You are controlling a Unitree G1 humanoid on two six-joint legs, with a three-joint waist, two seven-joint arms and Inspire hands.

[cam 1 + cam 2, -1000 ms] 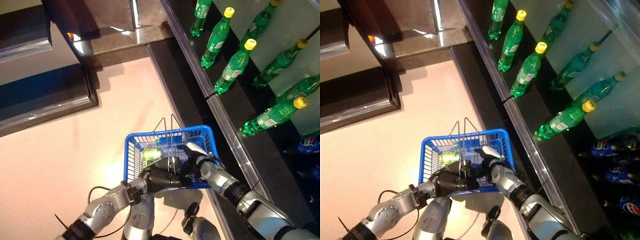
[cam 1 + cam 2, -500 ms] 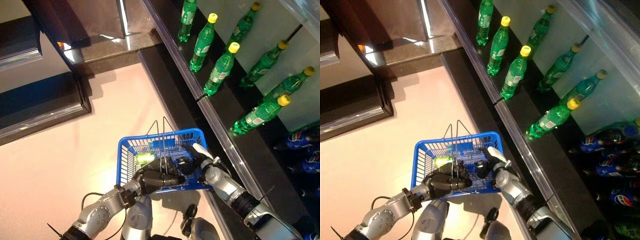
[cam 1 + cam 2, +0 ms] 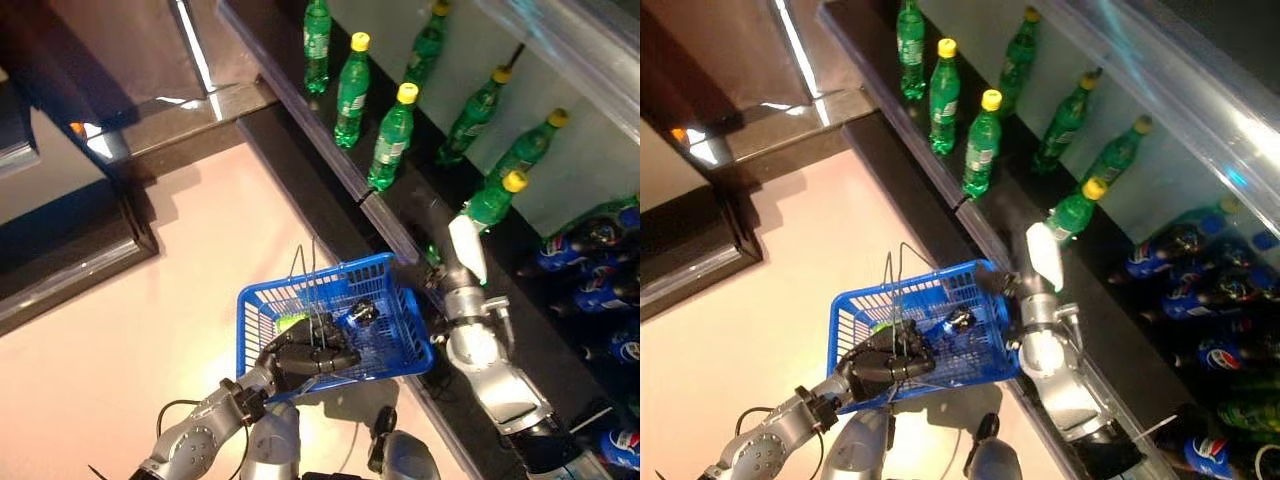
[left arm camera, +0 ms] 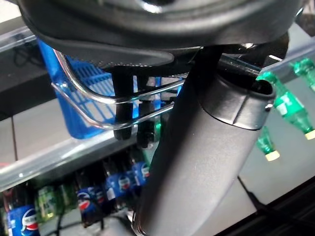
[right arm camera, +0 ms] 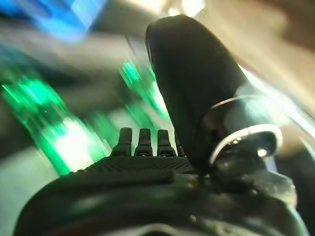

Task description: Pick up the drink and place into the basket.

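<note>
Beside shelf [image 3: 395, 235]: drink [image 3: 292, 322] in basket [image 3: 405, 335], left hand [image 3: 305, 358] clasping handles [image 4: 93, 98], empty straight-fingered right hand [image 3: 455, 255] apart.

Both eye views look steeply down from the head, sharing the blue basket [image 3: 340, 320] and the shelf [image 3: 970, 215] of green bottles [image 3: 392, 135]. The left wrist view sits very close behind the basket's wire handles [image 4: 106, 105]. The right wrist view faces blurred green bottles.
</note>
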